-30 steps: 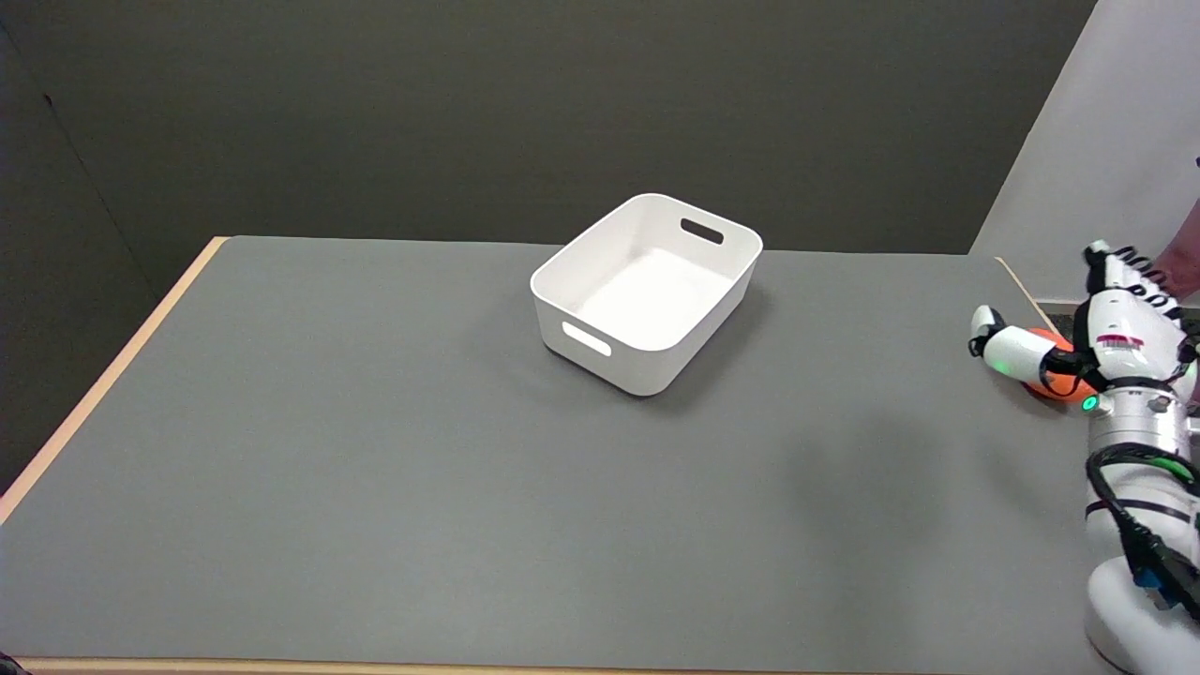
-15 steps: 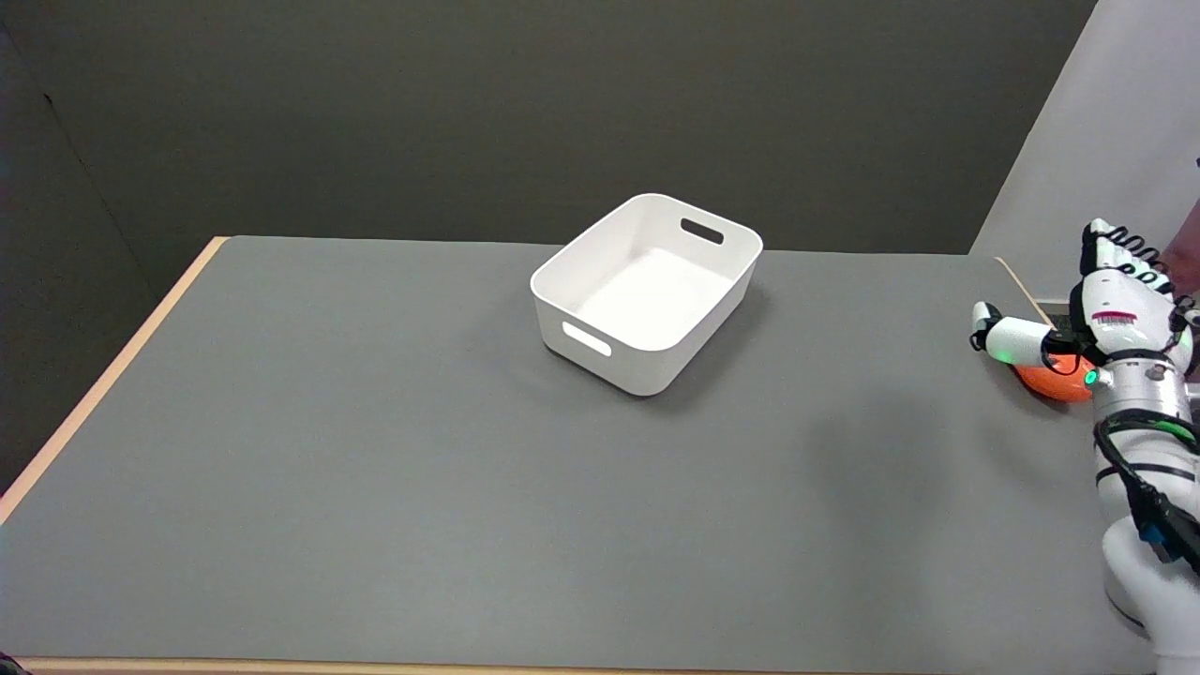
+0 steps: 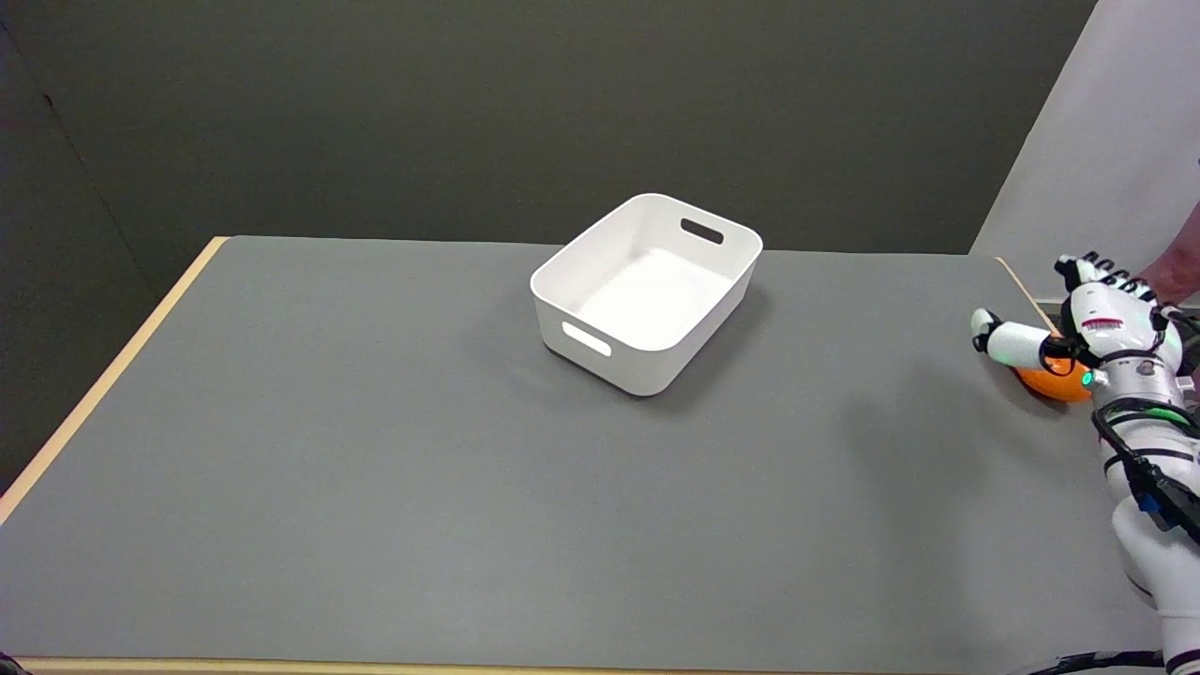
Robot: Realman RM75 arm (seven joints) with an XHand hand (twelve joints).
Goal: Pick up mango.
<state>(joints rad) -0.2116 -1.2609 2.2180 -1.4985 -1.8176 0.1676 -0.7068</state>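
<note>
While the arm reaches in from the lower right, this is how the table reads.

Right hand: the black-and-white robot hand (image 3: pixel 1092 323) sits directly over the fruit at the table's far right edge, back of the hand up, thumb stuck out to the left.
Grasp: none. The fingers are open and point forward past the fruit and the thumb stands clear of it, so the hand only covers it.
Mango: the small, round orange-red mango (image 3: pixel 1048 383) shows only as a sliver beneath the palm, low against the grey mat, near the right-hand wooden edge.
Bin: the white rectangular plastic bin with slot handles (image 3: pixel 646 292) stands upright, turned at an angle, toward the table's far middle, well apart from the hand.
Table: the grey-topped table with a pale wooden rim (image 3: pixel 375 450) carries both.
Background: a person's arm (image 3: pixel 1177 267) shows at the right border, just behind the hand.
</note>
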